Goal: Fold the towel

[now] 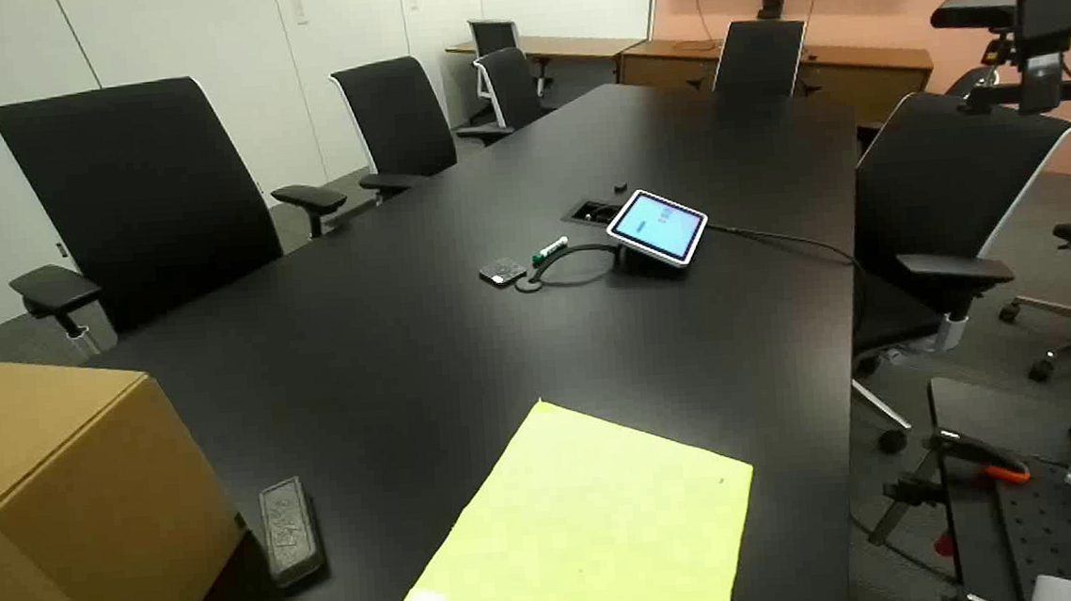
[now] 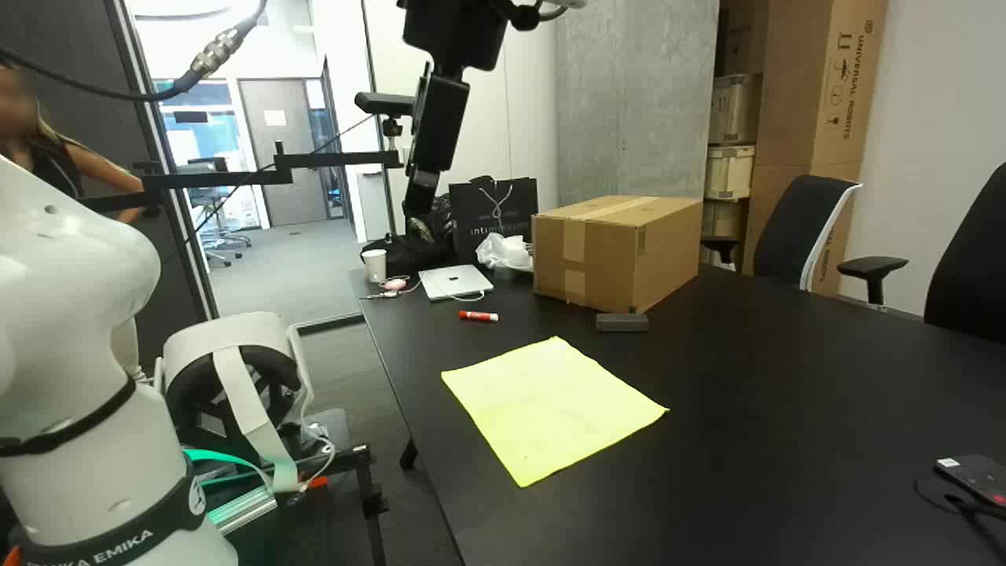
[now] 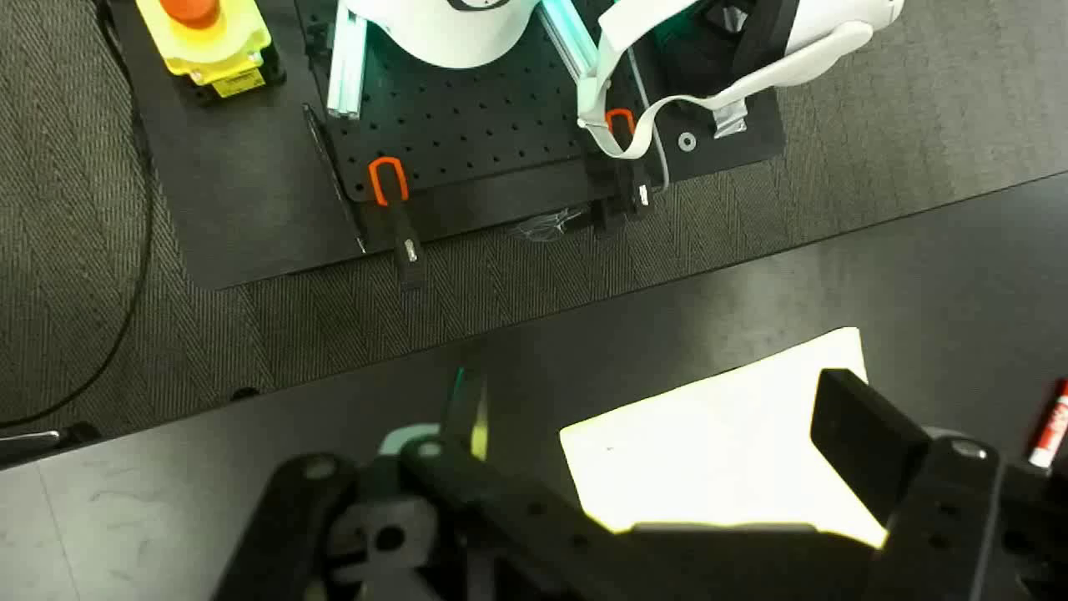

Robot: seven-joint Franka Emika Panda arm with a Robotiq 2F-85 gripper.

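Claw [image 3: 653, 409] — wide open, clear of towel [image 2: 552, 410]

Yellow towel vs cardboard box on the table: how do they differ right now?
Color: the towel is bright yellow, the cardboard box tan.
Shape: the towel is a thin sheet, the cardboard box a bulky block.
Pose: the towel lies spread flat, while the cardboard box stands well above the tabletop.
Shared: both rest on the black table, apart from each other.
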